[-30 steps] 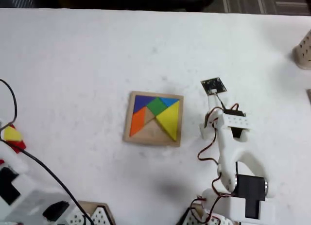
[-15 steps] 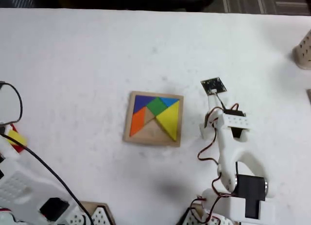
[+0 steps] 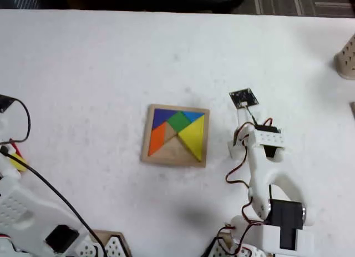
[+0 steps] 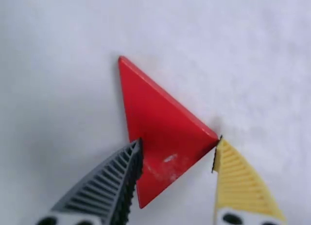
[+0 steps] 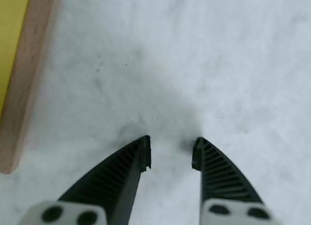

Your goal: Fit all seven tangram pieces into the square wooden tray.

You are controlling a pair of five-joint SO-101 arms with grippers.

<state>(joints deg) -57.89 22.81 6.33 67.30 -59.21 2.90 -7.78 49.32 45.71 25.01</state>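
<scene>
— Looking down on a white, grainy counter (image 3: 100,63). Noticing a dark strip of room along the far edge, with grey flooring (image 3: 299,1) showing at the far right.

— Spotting a pale pegged block (image 3: 346,60) poking in at the right edge too. Finding the tray?

— Finding the tray (image 3: 173,164) lying flat near mid-counter, just beside the right arm (image 3: 266,168). Reading it as a light wooden square with a raised rim.

— Holding what?

— Holding a blue piece (image 3: 160,117), a green piece (image 3: 178,121) and a light-blue piece (image 3: 193,116) along the far side, an orange piece (image 3: 157,138) at the left, and a yellow triangle (image 3: 193,137) at the right. Showing a wood-coloured patch (image 3: 175,149) near the front. Not managing to tell whether bare tray floor or a piece.

— Locating the red triangle?

— Lying flat on the counter, well apart from the tray, off at the left by the left arm (image 3: 22,212). Seeing the red triangle (image 4: 163,132) looking glossy, with a pale scuff near one corner.

— Checking the left jaws?

— Pinching the red triangle: grey tip pressing one edge, yellow tip touching a corner.

— And the right jaws?

— Hanging slightly spread over bare counter, gripping nothing, with the tray rim (image 5: 24,89) and a sliver of the yellow triangle (image 5: 9,30) off to one side.
</scene>
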